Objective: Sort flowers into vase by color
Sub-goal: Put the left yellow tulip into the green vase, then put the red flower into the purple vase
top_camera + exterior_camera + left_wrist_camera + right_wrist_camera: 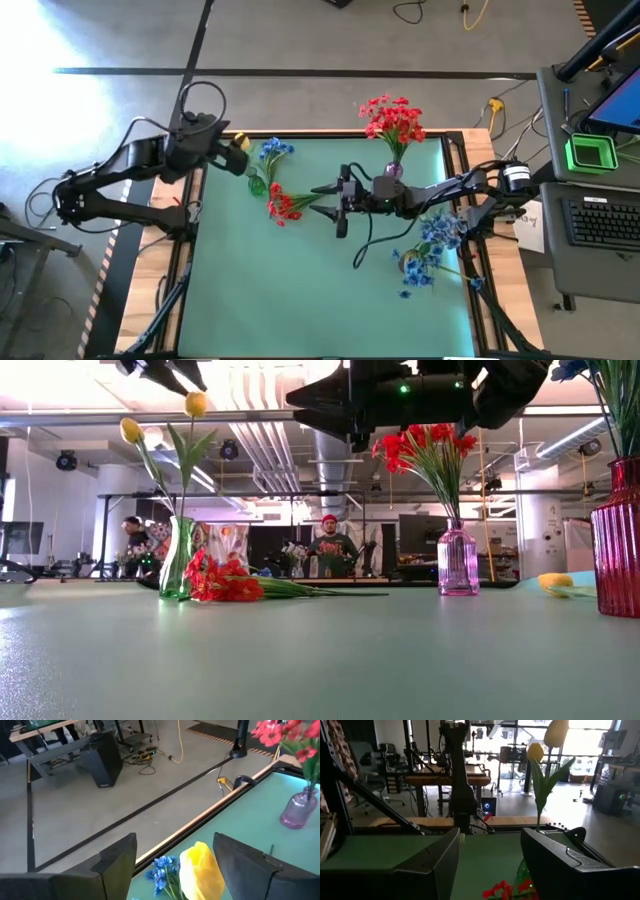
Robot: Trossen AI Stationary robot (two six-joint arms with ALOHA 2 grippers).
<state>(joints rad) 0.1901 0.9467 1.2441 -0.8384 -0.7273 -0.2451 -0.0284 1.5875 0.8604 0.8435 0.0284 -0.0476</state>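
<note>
The left gripper (pixel 238 150) hangs over the far left corner of the green bench (pixel 300 290), right above the green vase (pixel 177 560); its fingers are spread, and a yellow tulip head (pixel 200 870) sits between them without being pinched. This green vase carries two yellow tulips (pixel 160 420) on upright stems. Just beside the vase, a bunch of red flowers (pixel 283 205) lies flat on the bench, with its stems pointing toward the middle. Some blue flowers (pixel 275 150) are seen near the same vase from above. The right gripper (pixel 340 205) stays in the air over the middle of the bench, its fingers spread and holding nothing, close to the lying red bunch. A pink vase (pixel 457 560) at the far edge holds an upright bunch of red flowers (pixel 392 118). At the right side, a dark red vase (pixel 617 540) holds blue flowers (pixel 432 245). One more yellow bloom (pixel 555 582) lies on the bench near this red vase.
</note>
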